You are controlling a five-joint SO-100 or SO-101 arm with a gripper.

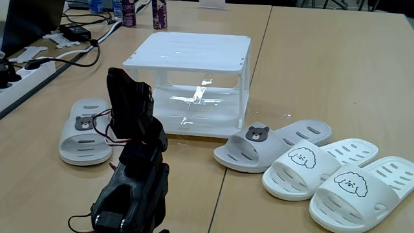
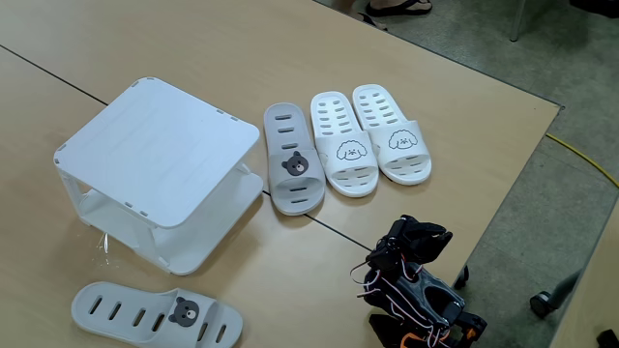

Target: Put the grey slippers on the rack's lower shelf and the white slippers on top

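Flanking the rack (image 1: 187, 55), bear-charmed grey slippers (image 1: 272, 145) lie apart.

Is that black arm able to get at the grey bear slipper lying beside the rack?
Probably yes. The grey slipper lies in the open beside the rack, with bare table between it and the folded arm.
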